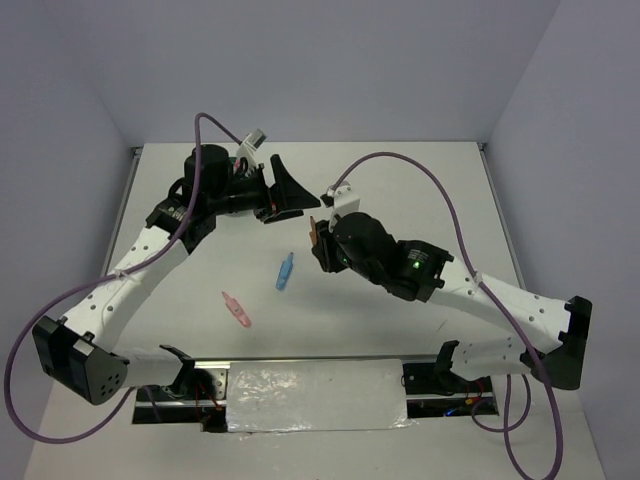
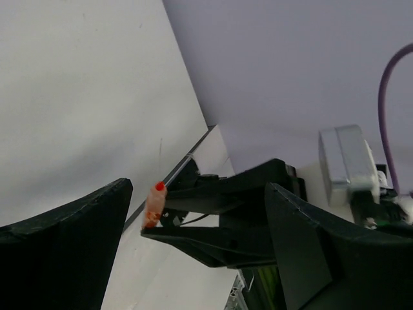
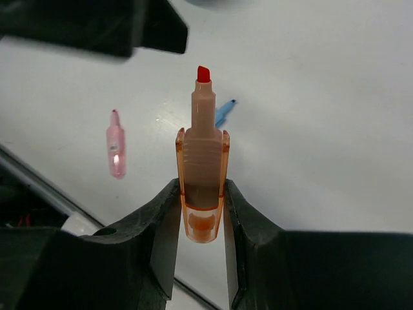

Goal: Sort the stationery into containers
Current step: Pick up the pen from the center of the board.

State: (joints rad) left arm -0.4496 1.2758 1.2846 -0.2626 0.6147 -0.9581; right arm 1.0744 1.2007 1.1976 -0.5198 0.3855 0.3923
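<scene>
The right gripper [image 3: 201,188] is clamped on the orange marker [image 3: 202,155]. The marker's long axis runs straight out from the fingers, its red tip toward the wide-open left gripper [image 1: 284,198], just up-left in the top view. Only the left wrist view shows that tip between those spread jaws. No container shows in full.

orange marker [image 3: 202,174] held, tip bare, blue marker [image 1: 285,272], pink marker [image 1: 237,310] lying flat
</scene>
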